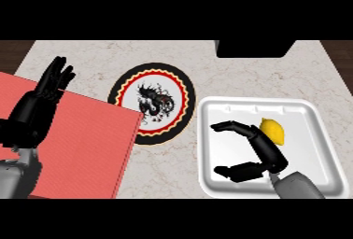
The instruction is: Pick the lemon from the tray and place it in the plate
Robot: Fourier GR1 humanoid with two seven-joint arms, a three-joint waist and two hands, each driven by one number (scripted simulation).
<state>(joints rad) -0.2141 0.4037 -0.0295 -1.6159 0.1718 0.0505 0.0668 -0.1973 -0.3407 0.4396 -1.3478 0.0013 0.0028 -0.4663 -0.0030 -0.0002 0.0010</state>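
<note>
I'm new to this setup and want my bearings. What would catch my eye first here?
The yellow lemon in the white tray at right, with the right hand curved open just beside it. Next, the black-rimmed patterned plate at centre, its lower left edge covered by a big red box.

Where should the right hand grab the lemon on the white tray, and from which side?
Probably across the narrower middle of the lemon, not its ends: it lies on the tray with its long axis toward the far rim. Come down from above, fingers and thumb on opposite long sides; the right hand is at its left.
</note>
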